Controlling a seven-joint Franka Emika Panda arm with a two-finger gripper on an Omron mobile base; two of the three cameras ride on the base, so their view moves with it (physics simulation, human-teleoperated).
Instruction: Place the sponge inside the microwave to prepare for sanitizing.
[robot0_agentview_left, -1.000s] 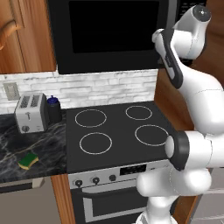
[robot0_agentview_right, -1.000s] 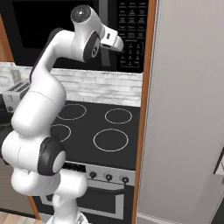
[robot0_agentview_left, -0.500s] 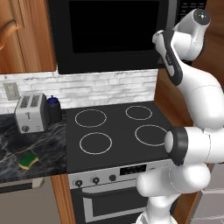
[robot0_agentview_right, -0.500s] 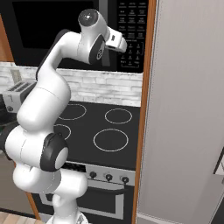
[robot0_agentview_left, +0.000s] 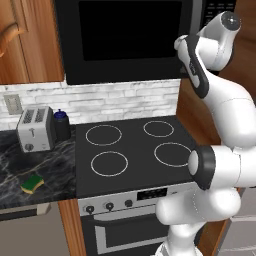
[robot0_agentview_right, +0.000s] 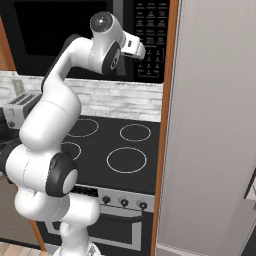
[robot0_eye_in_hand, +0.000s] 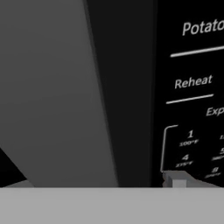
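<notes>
The sponge (robot0_agentview_left: 32, 184) lies flat on the dark marble counter (robot0_agentview_left: 50, 170), green side up over its yellow layer, near the counter's front edge. It sits in front of the silver toaster (robot0_agentview_left: 35, 129), apart from it, and a small dark blue jar (robot0_agentview_left: 61, 125) stands just beside the toaster against the white brick backsplash. To the right of the counter is the black stove (robot0_agentview_left: 132, 152) with its four ring burners, all bare, and a row of knobs along its front.

Above the stove hangs the microwave (robot0_agentview_left: 125, 37), its dark window door closed. Its long grey handle (robot0_eye_in_hand: 52, 92) runs right in front of my hand camera, with the keypad (robot0_agentview_right: 150, 40) next to it, where I can read "Potato", "Reheat" and number keys.

My arm reaches up and away from the sponge, so my gripper (robot0_agentview_right: 141, 52) is at the microwave's right side, close against the handle and keypad. One finger tip (robot0_eye_in_hand: 177, 179) shows at the bottom of the hand view. I cannot tell how far my fingers are spread, and I see nothing held between them.
</notes>
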